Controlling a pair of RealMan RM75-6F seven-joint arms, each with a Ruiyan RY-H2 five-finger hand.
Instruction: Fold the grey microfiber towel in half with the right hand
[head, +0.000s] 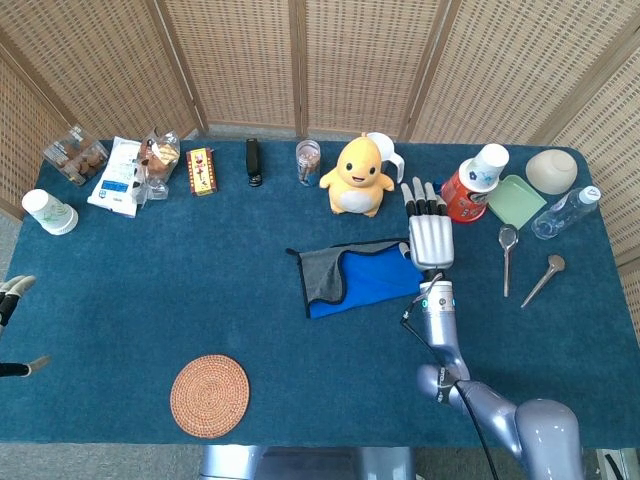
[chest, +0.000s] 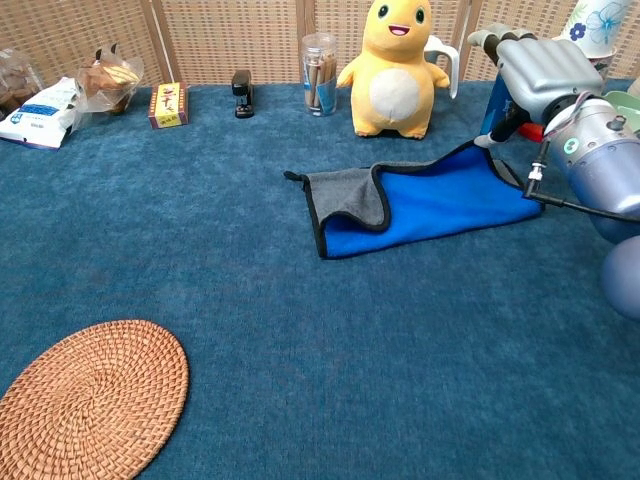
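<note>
One corner of the towel (chest: 420, 200) is off the desk (chest: 300, 350): the right hand (chest: 535, 70) is open at the far right corner without pinching it, and the blue underside climbs toward the hand in a steep flap. The towel lies a little right of the desk's middle, just in front of the yellow plush toy (chest: 395, 65). Its left part shows grey face up, with a curled edge where the cloth has rolled over itself, and the rest shows blue.

To my eye the fold is in its lifting stage, with no corner held and nothing yet carried across. The next move, I'd judge, calls for drawing that corner over toward the towel's left edge and laying it down so the edges meet. The hand would first need to get a pinch without dragging the whole cloth along the desk, and the rolled grey edge may bunch unless it flattens first.

From the chest view I can see the raised corner and the thumb beneath it. The head view shows only the back of the right hand (head: 431, 238) lying over the towel's (head: 360, 280) right end, fingers straight. It does show the left hand (head: 12, 292) at the desk's left edge, well apart from the towel, and open.
</note>
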